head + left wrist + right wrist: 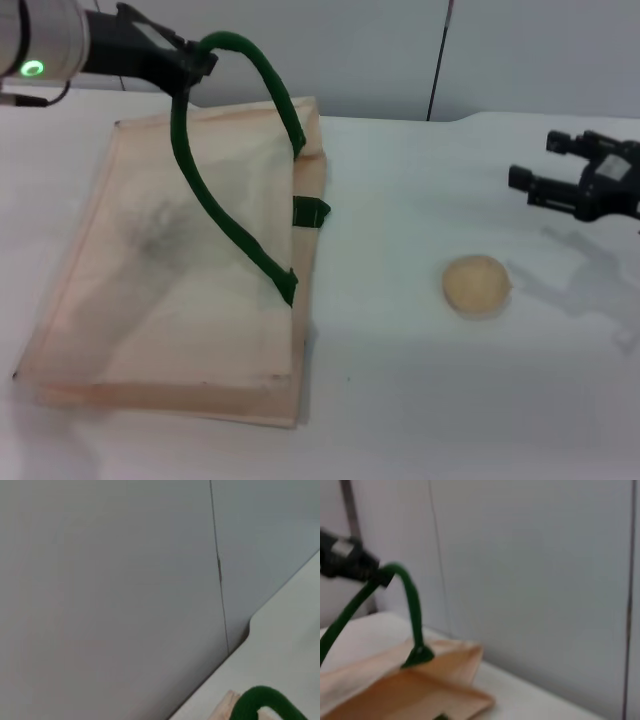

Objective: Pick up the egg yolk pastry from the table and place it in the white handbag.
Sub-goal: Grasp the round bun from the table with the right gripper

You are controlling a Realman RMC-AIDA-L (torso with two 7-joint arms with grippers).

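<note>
So on our left we've got the left gripper [192, 66] up at the far left corner, fingers clenched on the thick dark green rope handle [225, 160] of the white handbag [150, 300], that big flat cream fabric tote with greyish smudges on its side. The handle is pulled up into a tall loop, and the top layer of fabric lifts with it along the bag's right edge, while the rest of the bag lies flat on the white table [400, 400]. A second green handle stub [310, 211] pokes out at the bag's right edge, lower down.

The egg yolk pastry [477, 284], a small round pale tan ball with a matte surface, sits on the table to the right of the bag, well apart from it and touching nothing else.

Our right gripper [540, 170] hangs above the table at the far right, beyond the pastry and clear of it, fingers spread and released, gripping nothing.

From the right wrist view we see the raised handle [405, 605] arching over the bag's corner [445, 680], with a grey wall panel [535, 580] behind it
</note>
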